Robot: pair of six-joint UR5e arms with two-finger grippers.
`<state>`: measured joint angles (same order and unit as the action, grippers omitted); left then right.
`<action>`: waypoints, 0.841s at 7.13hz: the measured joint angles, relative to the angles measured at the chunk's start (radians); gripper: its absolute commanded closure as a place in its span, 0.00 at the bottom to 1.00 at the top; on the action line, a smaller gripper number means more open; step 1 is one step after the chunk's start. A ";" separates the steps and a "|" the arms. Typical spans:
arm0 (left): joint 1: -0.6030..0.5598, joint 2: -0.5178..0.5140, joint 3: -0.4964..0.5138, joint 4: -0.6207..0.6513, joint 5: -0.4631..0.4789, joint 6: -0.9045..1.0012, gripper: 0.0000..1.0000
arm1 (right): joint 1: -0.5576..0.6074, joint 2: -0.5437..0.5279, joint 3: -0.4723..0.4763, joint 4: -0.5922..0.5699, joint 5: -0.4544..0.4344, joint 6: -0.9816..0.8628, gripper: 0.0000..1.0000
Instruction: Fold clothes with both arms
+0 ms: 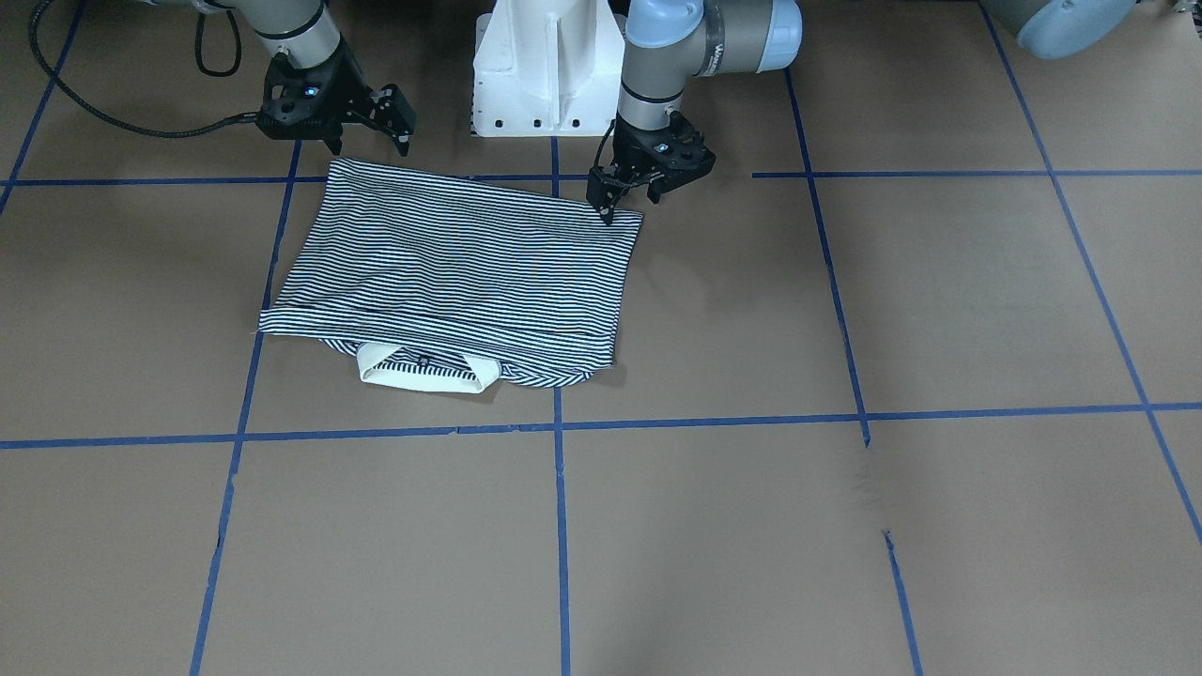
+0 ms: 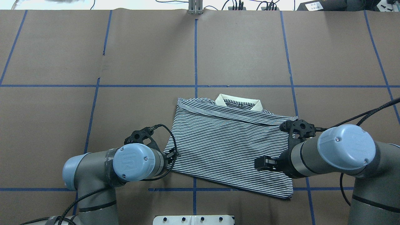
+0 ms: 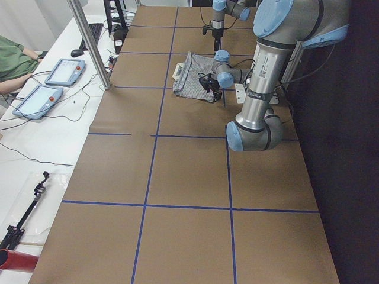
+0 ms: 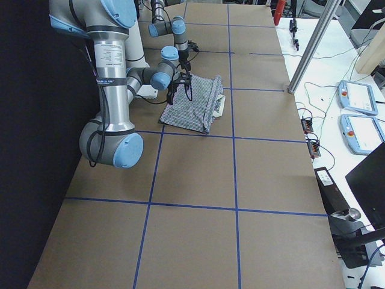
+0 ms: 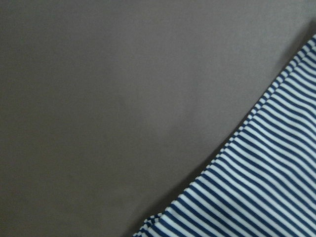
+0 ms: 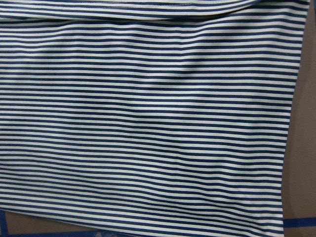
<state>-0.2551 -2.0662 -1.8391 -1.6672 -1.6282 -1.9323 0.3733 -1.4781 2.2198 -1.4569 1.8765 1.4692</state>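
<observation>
Nearest us, the left pincer point(image 1: 629, 199) stands with its jaws wide open and its tip at the near left corner of the polo shirt point(image 2: 228, 143). We cannot tell whether it touches. The right pincer point(image 1: 366, 141), spread wide and empty, hovers by the near right corner. The shirt lies flat on the bench point(image 2: 125, 62) as a rectangle, its long axis running left to right between both pincers. Farthest off is the cream collar point(image 2: 239, 102), so we judge the next fold goes hem towards collar.
</observation>
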 measured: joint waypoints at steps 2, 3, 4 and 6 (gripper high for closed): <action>0.000 -0.003 0.005 0.001 0.016 -0.002 0.13 | 0.005 0.001 -0.001 0.000 0.000 -0.001 0.00; 0.001 -0.004 0.007 0.001 0.021 -0.002 0.13 | 0.005 0.001 -0.001 0.000 0.000 -0.001 0.00; 0.001 -0.005 0.010 0.001 0.024 -0.002 0.13 | 0.006 0.001 -0.002 0.000 0.000 -0.001 0.00; 0.002 -0.006 0.019 0.000 0.034 -0.002 0.13 | 0.008 0.003 -0.002 0.000 0.002 -0.001 0.00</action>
<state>-0.2532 -2.0721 -1.8200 -1.6676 -1.5939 -1.9344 0.3818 -1.4755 2.2181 -1.4573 1.8785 1.4683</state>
